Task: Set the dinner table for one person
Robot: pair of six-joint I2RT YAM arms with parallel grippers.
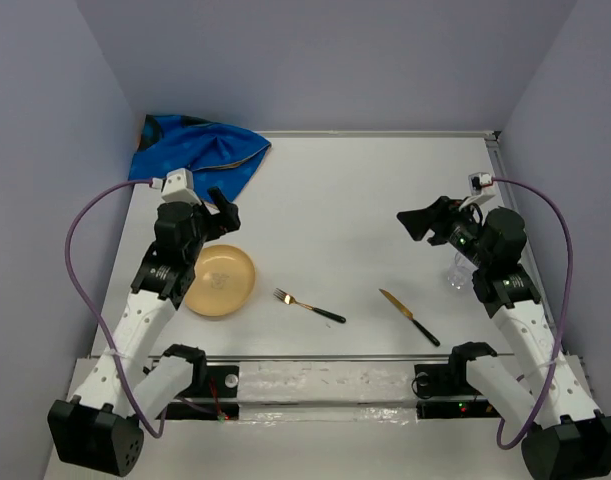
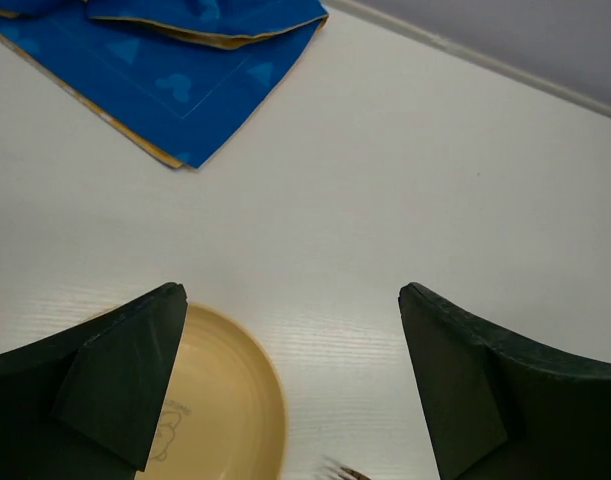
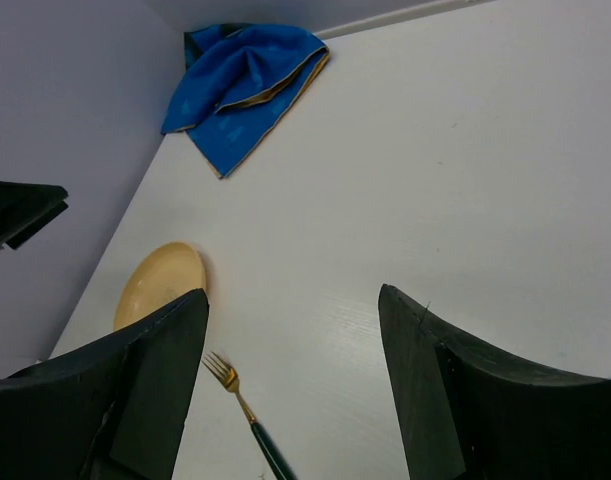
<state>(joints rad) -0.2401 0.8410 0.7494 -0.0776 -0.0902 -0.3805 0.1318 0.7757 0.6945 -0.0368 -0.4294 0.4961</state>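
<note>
The white dinner table [image 1: 335,200] holds a yellow plate [image 1: 220,281] at the left, a gold fork with a dark handle [image 1: 308,306] in the middle and a gold knife with a dark handle [image 1: 409,316] to its right. A crumpled blue placemat [image 1: 200,152] lies in the far left corner. A clear glass [image 1: 459,272] stands under my right arm. My left gripper [image 1: 223,212] is open and empty above the table just beyond the plate [image 2: 215,400]. My right gripper [image 1: 417,222] is open and empty, raised above the right side, facing the fork [image 3: 247,410].
Pale lavender walls [image 1: 45,180] close in the table on the left, far and right sides. A metal rail [image 1: 315,357] runs along the near edge between the arm bases. Purple cables [image 1: 75,260] loop off both arms.
</note>
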